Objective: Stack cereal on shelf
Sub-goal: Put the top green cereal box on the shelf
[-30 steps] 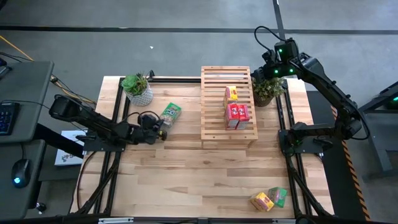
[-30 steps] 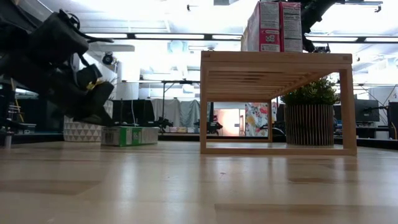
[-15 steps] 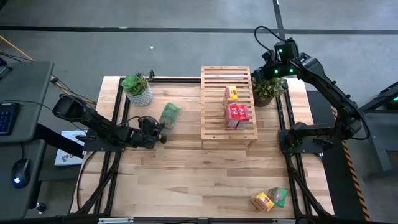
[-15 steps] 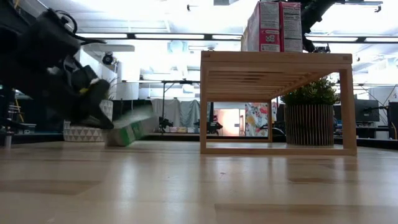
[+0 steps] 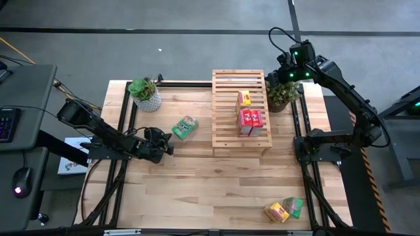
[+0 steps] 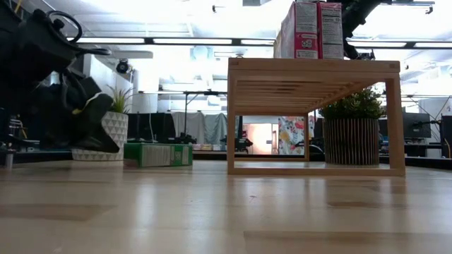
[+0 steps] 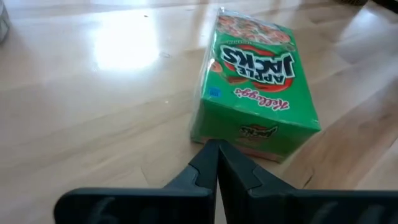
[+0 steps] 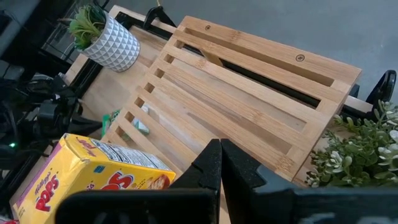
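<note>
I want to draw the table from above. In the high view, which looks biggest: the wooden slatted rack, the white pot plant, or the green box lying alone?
1. Light wooden slatted rack, clearly largest.
2. Plant in the white patterned pot.
3. Green cardboard cereal box, lying flat; it looks clearly smaller than the plant, so that ranking is not close.

A white-potted plant [image 5: 145, 92] stands near the desk's [image 5: 197, 190] far left corner; another plant [image 5: 283, 95] stands near the far right edge.

We see the light slatted wooden shelf [image 5: 239, 111] carrying one yellow box [image 5: 244, 98] and two red boxes [image 5: 249, 122] upright. A green box [image 5: 185, 127] lies flat on the worktop beside it. Another yellow box [image 5: 276, 212] and green box [image 5: 293, 206] lie together near the worktop's front right corner.
</note>
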You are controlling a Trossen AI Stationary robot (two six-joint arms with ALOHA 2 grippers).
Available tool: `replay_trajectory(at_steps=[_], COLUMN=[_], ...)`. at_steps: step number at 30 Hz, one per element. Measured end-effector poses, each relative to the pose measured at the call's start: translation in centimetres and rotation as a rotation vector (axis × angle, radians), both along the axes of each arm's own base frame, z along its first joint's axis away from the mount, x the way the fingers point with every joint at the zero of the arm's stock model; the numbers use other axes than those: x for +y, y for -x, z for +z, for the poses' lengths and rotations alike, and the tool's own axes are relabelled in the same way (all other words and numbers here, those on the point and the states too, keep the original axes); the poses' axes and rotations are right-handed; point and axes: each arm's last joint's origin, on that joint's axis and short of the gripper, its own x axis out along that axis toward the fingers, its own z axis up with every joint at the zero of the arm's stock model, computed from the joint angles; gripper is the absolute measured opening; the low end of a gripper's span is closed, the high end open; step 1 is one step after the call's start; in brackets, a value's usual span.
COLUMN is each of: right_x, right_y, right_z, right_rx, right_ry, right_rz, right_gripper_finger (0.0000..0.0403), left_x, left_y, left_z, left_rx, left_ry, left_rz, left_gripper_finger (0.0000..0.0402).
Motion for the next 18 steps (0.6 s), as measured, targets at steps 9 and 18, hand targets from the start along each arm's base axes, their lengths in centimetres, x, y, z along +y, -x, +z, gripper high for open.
replay_trajectory(at_steps=[9, 18], right_x=[0.0, 0.01], right_y=[0.0, -0.01], right_z=[0.0, 0.0], right_rx=[0.002, 0.011], right_ry=[0.006, 0.026], right_rz=[0.006, 0.026], right_gripper_finger=[0.0, 0.0], left_x=[-0.11, -0.09], left_y=[-0.09, -0.15], left_z=[0.17, 0.7], left_rx=[0.027, 0.001], left_ry=[0.014, 0.027], left_rz=[-0.052, -0.062], left_gripper_finger=[0.0, 0.0])
